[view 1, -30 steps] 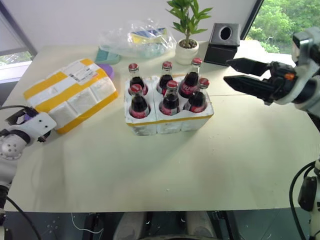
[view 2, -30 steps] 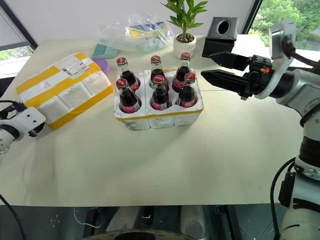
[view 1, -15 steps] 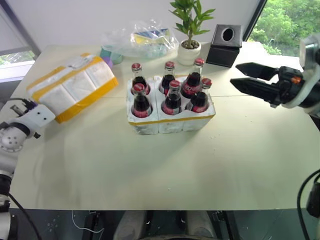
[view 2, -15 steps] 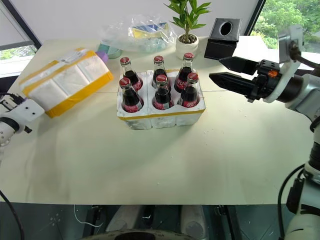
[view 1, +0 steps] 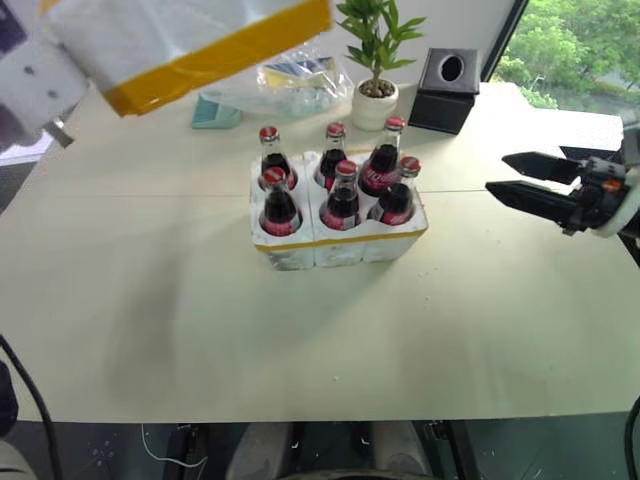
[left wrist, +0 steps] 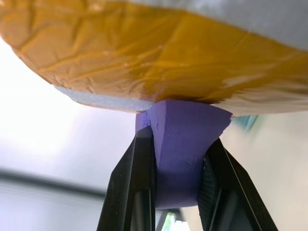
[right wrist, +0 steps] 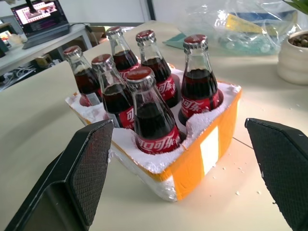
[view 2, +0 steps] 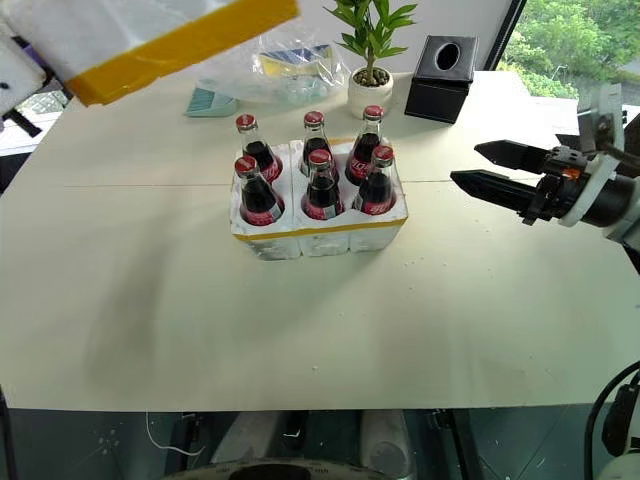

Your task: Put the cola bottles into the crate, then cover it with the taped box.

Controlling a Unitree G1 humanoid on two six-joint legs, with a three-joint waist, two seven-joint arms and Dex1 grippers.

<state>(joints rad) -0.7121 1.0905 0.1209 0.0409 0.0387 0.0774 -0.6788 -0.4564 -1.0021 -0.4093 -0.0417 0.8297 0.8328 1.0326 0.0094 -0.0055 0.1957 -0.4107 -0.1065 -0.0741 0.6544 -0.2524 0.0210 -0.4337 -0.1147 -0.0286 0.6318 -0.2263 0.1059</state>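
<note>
Taped box [view 1: 190,45] held aloft by left pincer [left wrist: 175,159]

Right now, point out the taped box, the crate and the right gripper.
taped box [view 1: 215,45], left eye view, yellow tape edge.
crate [view 2: 320,238], right eye view, front foam wall.
right gripper [view 2: 468,166], right eye view, between fingertips.

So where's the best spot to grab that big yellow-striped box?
Probably the purple end piece. It sticks out from the taped box as a narrow block, slim enough to fit between two fingers, while the box body looks far too wide. Come at it end-on, as the left gripper does here: its fingers pinch the block's two sides and the box is lifted off the table.
</note>
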